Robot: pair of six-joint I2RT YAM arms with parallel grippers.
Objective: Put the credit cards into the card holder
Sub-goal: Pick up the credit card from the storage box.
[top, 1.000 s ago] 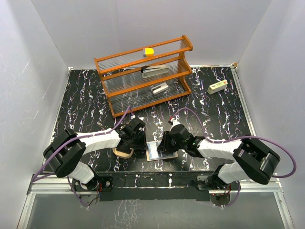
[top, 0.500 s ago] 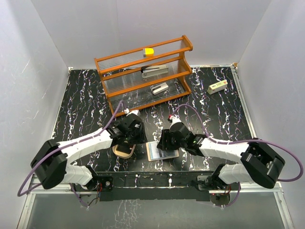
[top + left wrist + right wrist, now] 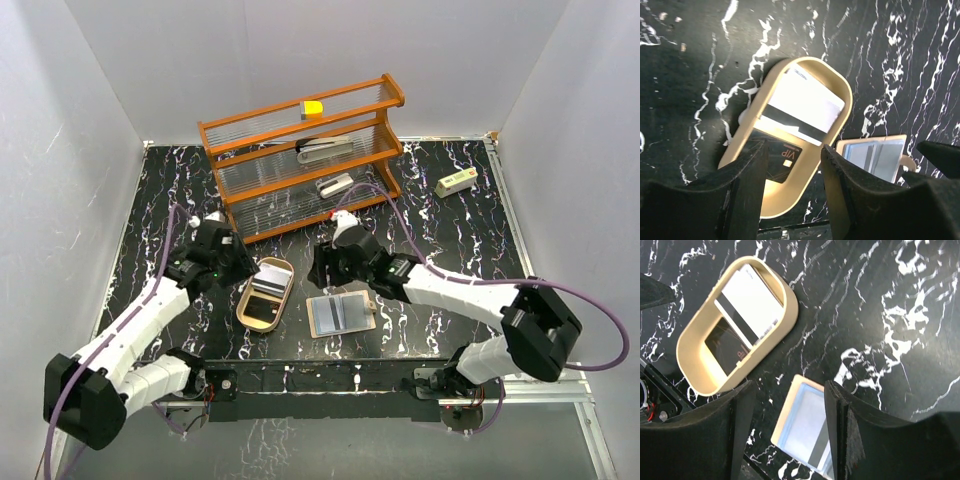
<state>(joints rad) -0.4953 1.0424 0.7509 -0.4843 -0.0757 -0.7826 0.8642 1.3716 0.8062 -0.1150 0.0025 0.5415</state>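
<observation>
Credit cards (image 3: 805,107) lie in the card holder (image 3: 848,102); left gripper (image 3: 794,150) and right gripper (image 3: 790,387) hang wide-jawed, empty; next probably pinches a card from the oval tray.

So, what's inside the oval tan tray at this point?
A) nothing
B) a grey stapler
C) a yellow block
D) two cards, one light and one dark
D: the left wrist view shows a light card with a dark stripe and a dark card lying inside the rim of the oval tray.
</observation>
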